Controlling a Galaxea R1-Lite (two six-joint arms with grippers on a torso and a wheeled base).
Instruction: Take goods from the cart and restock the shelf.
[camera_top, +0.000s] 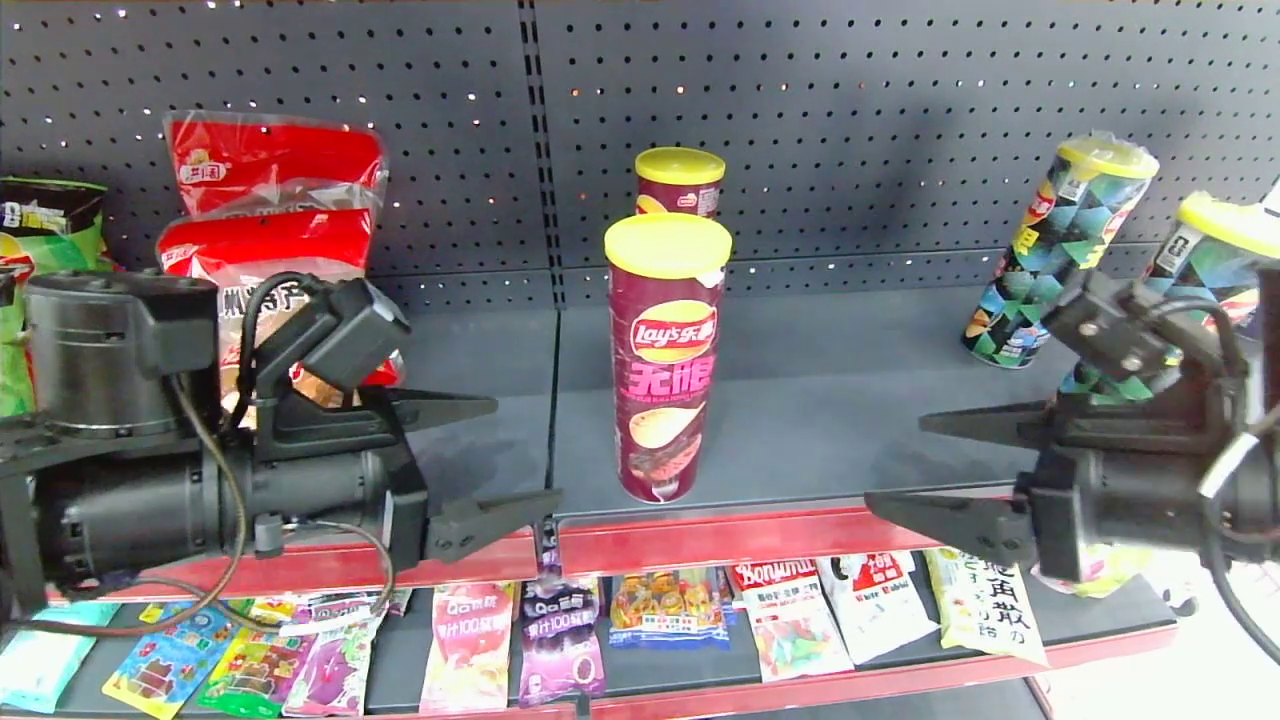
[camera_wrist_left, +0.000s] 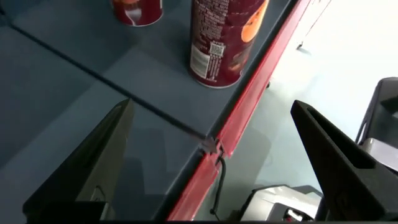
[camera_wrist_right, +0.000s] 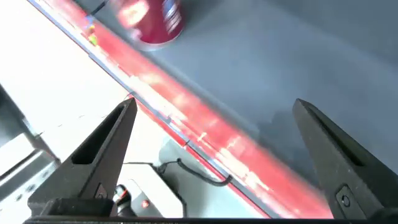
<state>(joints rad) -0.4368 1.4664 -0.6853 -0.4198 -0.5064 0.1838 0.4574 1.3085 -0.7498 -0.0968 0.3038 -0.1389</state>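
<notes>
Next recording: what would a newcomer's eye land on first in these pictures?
A tall maroon chip can with a yellow lid stands upright near the front of the shelf, mid-picture in the head view, a second can behind it. The left claw and right claw hang open and empty on either side, at the shelf's red front edge. Two patterned tubes lean at the right; red snack bags stand at the left.

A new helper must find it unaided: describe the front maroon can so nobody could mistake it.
Start at the grey shelf with the red lip, backed by pegboard. Near its middle two yellow-lidded maroon cans stand upright in file. Yours is the front can, close to the lip; the rear can stands by the pegboard.
</notes>
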